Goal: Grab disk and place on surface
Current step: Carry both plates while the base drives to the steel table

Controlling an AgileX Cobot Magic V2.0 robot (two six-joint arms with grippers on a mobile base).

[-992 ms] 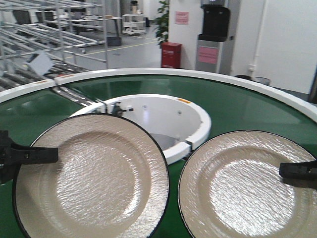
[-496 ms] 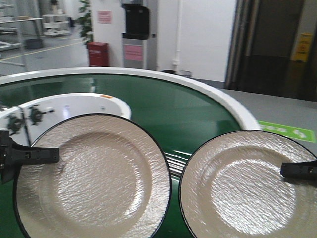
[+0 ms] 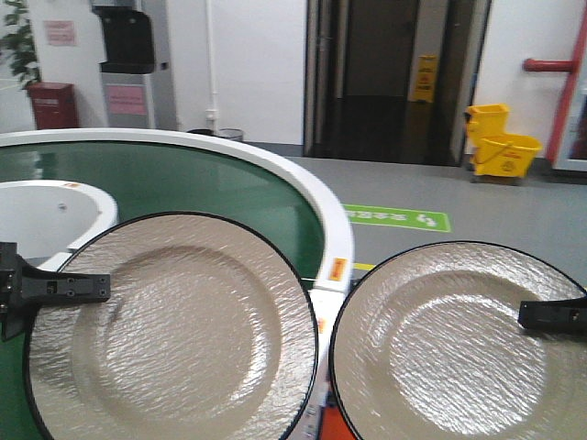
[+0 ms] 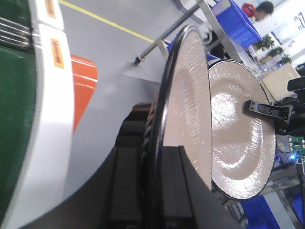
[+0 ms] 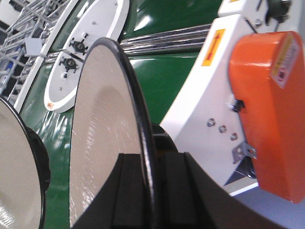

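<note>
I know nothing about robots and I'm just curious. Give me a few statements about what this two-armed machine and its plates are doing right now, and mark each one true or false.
1. The left gripper grips the left disk at its rim, and the right gripper grips the right disk the same way. True.
2. Both disks lie flat on the green belt. False: both are held up in the air, and the right disk hangs past the belt's edge, over the grey floor.
3. A yellow mop bucket stands in the background. True.
4. The disks are bright blue. False: they are pale beige with a thin dark edge.
</note>
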